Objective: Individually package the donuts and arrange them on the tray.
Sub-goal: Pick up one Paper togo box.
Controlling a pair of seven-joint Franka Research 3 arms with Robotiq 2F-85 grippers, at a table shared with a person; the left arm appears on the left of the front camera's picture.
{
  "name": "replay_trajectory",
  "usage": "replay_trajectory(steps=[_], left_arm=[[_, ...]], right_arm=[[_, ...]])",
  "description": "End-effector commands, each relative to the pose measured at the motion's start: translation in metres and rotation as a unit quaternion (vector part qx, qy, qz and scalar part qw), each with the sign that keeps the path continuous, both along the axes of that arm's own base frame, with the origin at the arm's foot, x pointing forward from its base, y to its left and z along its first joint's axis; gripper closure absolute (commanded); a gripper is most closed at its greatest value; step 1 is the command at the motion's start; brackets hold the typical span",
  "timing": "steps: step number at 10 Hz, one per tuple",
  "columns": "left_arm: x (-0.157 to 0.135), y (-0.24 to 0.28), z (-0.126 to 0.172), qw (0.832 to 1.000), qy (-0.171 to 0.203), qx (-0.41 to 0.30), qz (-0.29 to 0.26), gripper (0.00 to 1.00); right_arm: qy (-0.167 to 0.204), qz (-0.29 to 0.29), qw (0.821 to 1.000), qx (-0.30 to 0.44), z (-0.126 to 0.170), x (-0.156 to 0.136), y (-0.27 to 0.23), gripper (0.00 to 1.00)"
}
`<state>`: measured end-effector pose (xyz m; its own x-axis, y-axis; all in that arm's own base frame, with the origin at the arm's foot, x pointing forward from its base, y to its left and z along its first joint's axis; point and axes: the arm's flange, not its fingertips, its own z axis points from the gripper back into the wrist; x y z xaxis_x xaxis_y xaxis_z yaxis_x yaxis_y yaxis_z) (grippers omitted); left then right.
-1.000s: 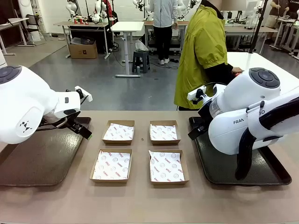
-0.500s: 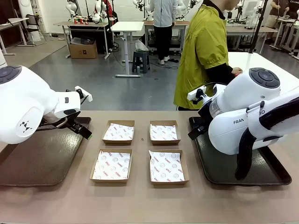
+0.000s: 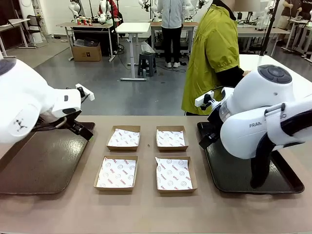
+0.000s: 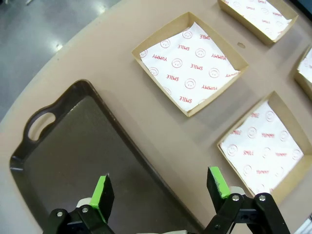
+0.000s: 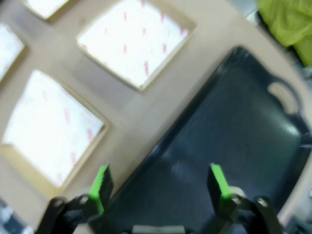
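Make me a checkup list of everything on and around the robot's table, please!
Surface: tan table.
Job's things: four cardboard boxes in a two-by-two block, each holding just a printed paper liner; dark left tray and dark right tray on either side.
Clutter: one small speck beside the far-left box.
Jaws: left arm's open above the left tray's edge; right arm's open above the right tray; both hold nothing.
Cables: black hose along the right arm.
Surroundings: person in a yellow-green jacket at the far side; stool behind.
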<state>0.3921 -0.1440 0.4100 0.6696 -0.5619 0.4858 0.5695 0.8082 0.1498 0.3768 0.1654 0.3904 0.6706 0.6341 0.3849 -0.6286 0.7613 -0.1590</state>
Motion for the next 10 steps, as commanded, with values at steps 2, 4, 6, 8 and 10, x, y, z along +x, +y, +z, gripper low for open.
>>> replay_trajectory(steps=[2,4,6,8,10], left_arm=[[-0.15,0.066,-0.013,0.998,0.04,0.014,-0.05,0.0],[-0.178,0.068,-0.01,0.995,0.058,0.041,-0.07,0.0],[-0.172,0.066,-0.012,0.999,0.023,0.03,-0.026,0.0],[-0.063,0.027,0.076,0.995,0.067,0.035,-0.059,0.0],[-0.063,0.027,0.076,0.995,0.067,0.035,-0.059,0.0]], right_arm=[[0.035,0.005,0.998,-0.05,-0.003,-0.151,-0.062,0.0],[0.03,0.006,0.997,-0.068,-0.005,-0.183,-0.073,0.0],[0.009,-0.016,0.996,-0.091,-0.014,-0.161,-0.082,0.0],[0.046,0.001,0.997,-0.061,0.084,-0.071,-0.021,0.0],[0.046,0.001,0.997,-0.061,0.084,-0.071,-0.021,0.0]])
